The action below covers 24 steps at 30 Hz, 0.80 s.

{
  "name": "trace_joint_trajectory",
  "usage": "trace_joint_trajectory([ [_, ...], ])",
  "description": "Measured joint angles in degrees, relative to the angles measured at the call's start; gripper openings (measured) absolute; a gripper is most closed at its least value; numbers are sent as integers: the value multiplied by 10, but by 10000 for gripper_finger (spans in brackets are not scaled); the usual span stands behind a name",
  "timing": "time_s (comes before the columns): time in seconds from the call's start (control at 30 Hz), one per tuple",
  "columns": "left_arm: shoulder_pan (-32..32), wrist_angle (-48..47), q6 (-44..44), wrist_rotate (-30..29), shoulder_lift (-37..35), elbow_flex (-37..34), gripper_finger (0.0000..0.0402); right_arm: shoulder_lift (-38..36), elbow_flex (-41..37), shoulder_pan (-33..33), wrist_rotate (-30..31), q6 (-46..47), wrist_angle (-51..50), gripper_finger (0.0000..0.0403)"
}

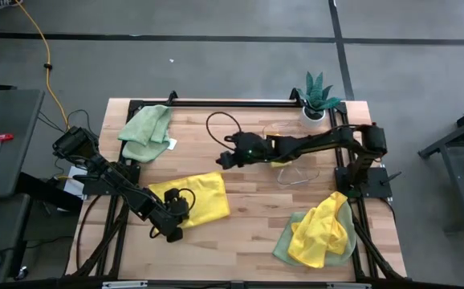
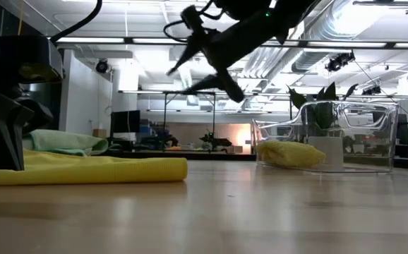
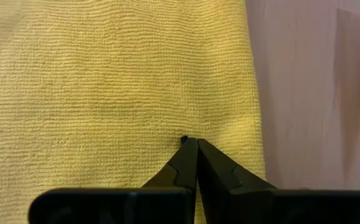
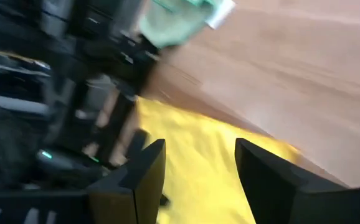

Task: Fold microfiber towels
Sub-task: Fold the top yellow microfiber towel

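On ribbed yellow towel (image 3: 118, 81), left fingers (image 3: 195, 163) pinched together; right fingers (image 4: 149, 168) half open

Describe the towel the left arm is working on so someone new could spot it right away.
On the wooden table, look near the front-left, where the left gripper rests with its jaws shut. Beside it lies the yellow towel, folded flat. The sage green towel at the back and the mixed towel pile on the right are both crumpled.

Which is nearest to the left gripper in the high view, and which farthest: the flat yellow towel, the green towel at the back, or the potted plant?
From the left gripper, shut at the front left:
1. Flat yellow towel, right under the fingertips.
2. Green towel, bunched at the back left.
3. Potted plant, at the back right corner.
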Motion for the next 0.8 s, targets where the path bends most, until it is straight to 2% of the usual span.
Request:
trace_joint_trajectory([
  [0.13, 5, -1, 31, 13, -8, 0, 0, 4, 0, 19, -28, 3, -86, 183],
  [0.23, 15, -2, 50, 42, -20, -1, 0, 13, 0, 41, -34, 12, -94, 183],
  [0.43, 41, -11, 112, 111, -45, -2, 0, 58, 0, 71, -30, 98, -88, 183],
  [0.57, 63, -10, 130, 112, -67, -2, 0, 87, 0, 76, -4, 171, -74, 183],
  [0.8, 111, 8, 177, 95, -79, -1, 0, 116, 0, 78, 4, 242, -28, 183],
])
